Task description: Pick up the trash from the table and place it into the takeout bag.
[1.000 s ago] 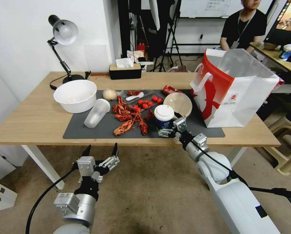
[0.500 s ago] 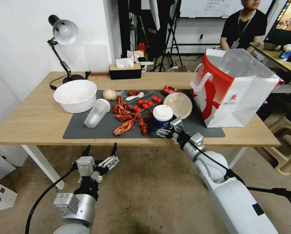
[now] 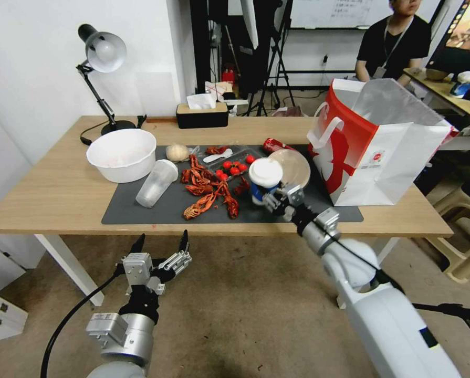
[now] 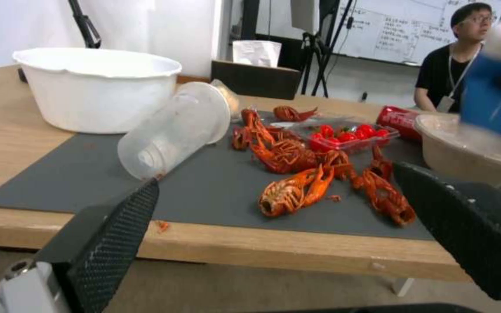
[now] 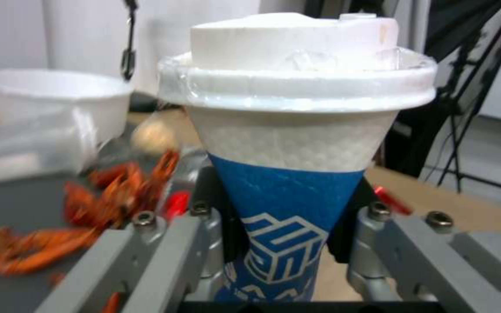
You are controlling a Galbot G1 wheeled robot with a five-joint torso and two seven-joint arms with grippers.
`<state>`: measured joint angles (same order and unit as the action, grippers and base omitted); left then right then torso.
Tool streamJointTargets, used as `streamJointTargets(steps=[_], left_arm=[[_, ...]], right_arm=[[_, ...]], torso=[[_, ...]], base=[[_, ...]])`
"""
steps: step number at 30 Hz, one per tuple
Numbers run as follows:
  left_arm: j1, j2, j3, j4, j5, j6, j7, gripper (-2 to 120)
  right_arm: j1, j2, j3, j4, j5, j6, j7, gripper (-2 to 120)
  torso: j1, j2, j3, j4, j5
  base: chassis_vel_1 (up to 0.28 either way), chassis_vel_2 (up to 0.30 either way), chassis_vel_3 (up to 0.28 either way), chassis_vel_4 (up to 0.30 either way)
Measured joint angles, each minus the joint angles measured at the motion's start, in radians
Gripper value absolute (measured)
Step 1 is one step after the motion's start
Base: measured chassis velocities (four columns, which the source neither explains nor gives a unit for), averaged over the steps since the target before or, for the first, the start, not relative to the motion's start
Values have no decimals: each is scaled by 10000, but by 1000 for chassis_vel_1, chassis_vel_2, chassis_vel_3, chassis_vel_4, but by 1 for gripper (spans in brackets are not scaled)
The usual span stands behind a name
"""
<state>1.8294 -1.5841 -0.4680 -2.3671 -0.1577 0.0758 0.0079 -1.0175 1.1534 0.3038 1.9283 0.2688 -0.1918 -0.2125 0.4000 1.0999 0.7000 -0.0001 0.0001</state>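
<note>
With the right gripper (image 3: pixel 274 198) clamped on the paper cup (image 3: pixel 263 181) near the takeout bag (image 3: pixel 374 144), carrying it upright should clear the bag's rim, while the left gripper (image 3: pixel 161 242) hangs apart in front of the desk (image 3: pixel 51 194).

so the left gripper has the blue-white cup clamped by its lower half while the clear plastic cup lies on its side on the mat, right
Wrong arm: the right gripper is the one shut on the blue-white paper cup, by its lower half, as the right wrist view shows. The left gripper is held open in front of the table's near edge. The clear plastic cup does lie on its side on the mat.
</note>
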Motion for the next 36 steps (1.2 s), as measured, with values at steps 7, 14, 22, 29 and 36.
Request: streamJointTargets(steps=[7,14,22,29,36], left_arm=[[17,-35,-1,-38,6,-23,-3,100],[19,-51,8,-68,21,-24,-3,100],[40,-38,-7,-104,25,-23,-2,100],[64,-52,-11,-113,34,-24,-2,100],[26,-57,11,-53,43,-23,-5,100]], right_arm=[[926,-713,459,381,1092,-431,519,14],[2537,-1521,658,427,2596,-1213,1391,0],[4037,-1942,540,49,3684,-2163,2429,0],[5128,-2390,516,-461,4586,-3682,4168,0],[5916,-2664,629,-643,6999,-5304,7395,0]], torso=[[0,0,1,0,2],[0,0,0,1,-2],[0,1,1,2,-1],[0,1,1,0,1],[-1,1,1,2,-1]], base=[[0,0,0,0],[0,0,0,0],[0,0,0,0],[0,0,0,0],[0,0,0,0]])
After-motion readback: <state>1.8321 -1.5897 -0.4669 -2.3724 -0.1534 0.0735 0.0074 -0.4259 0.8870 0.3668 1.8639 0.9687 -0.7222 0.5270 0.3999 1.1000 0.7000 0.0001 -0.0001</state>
